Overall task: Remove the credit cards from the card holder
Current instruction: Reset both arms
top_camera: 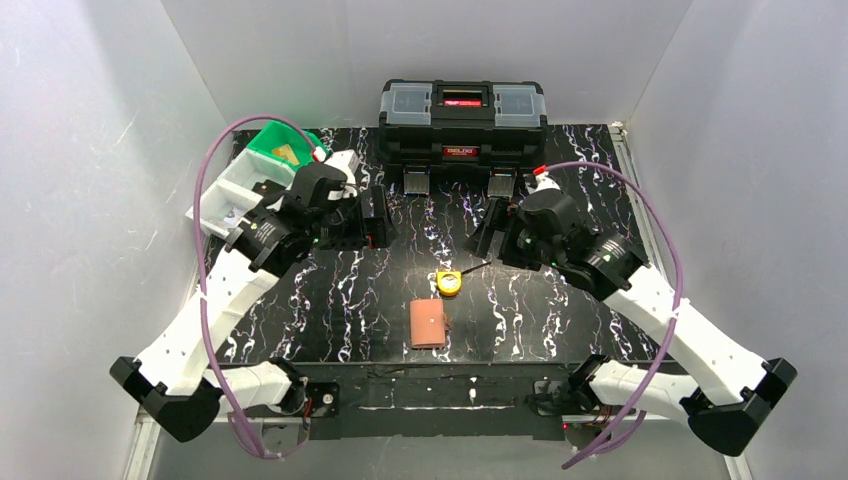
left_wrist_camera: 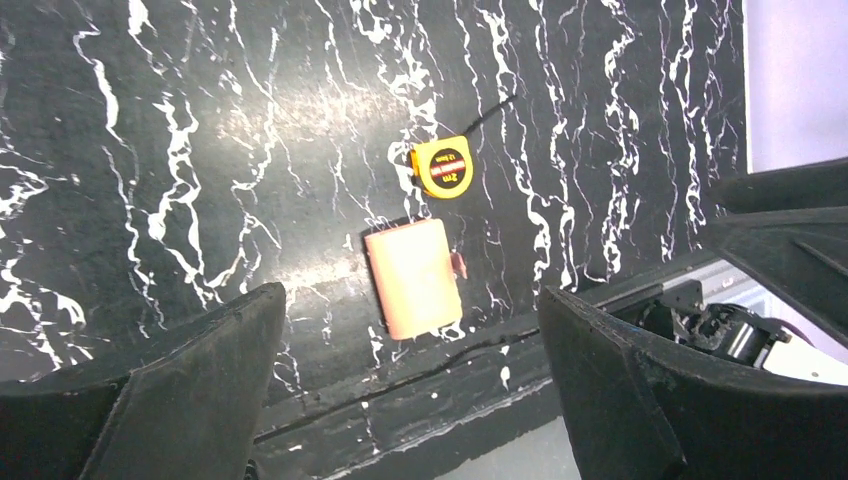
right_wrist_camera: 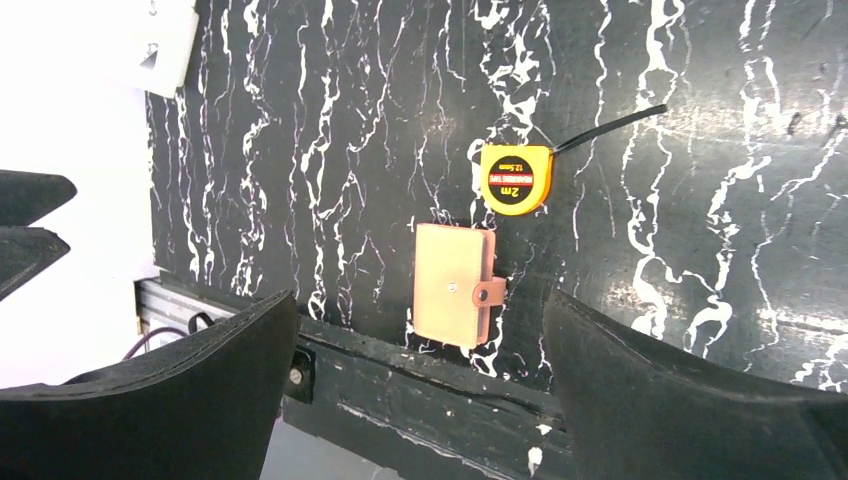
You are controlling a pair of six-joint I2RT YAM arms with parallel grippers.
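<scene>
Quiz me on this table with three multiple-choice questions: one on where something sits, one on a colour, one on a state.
1. Where is the tape measure relative to the card holder?
A. just beyond it, toward the toolbox
B. on top of it
C. far to its left
2. The tape measure's case is:
A. blue
B. yellow
C. white
3. The card holder is:
A. open flat
B. standing on edge
C. folded shut, lying flat
Answers: A, it lies past the holder's far edge; B, yellow case; C, tab wraps the closed edge.
</scene>
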